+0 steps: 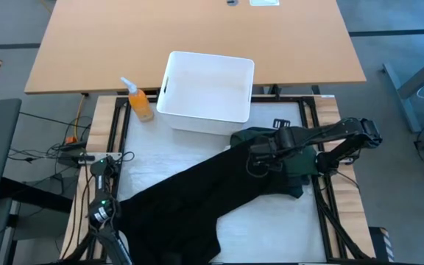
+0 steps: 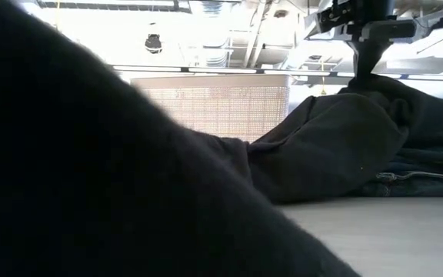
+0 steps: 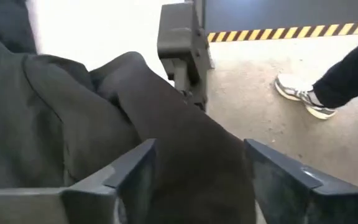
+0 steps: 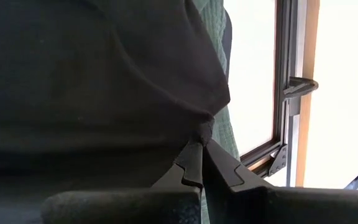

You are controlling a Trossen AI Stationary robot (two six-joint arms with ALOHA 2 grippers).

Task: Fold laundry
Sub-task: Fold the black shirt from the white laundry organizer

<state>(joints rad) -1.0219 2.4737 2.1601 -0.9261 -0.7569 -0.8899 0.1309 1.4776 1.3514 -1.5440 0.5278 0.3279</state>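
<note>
A black garment (image 1: 190,195) of the laundry lies spread slantwise over the table, from the near left to the right middle. My right gripper (image 4: 202,149) is shut on it at its right end, above a dark green garment (image 1: 300,165). In the low view the right gripper (image 2: 371,54) comes down from above onto a raised peak of the cloth. My left gripper (image 3: 197,168) stands open at the garment's near left end (image 1: 120,199). A ridge of black cloth (image 3: 185,143) runs between its fingers. My right gripper pinches a small bunched bit of the black garment (image 4: 205,127) between its two fingertips, slanting down from above. The cloth is pulled up into a peak (image 2: 371,81) there. From the peak it drapes down slack to the table, where the rest of it lies. My left gripper has black cloth between its open fingers; I cannot tell whether they touch it.
A white plastic bin (image 1: 206,92) stands at the table's far middle, with an orange spray bottle (image 1: 140,103) to its left. The table's black frame rail (image 4: 291,87) runs along its edges. Beyond the table's edge a person's shoe (image 3: 303,96) stands on the floor.
</note>
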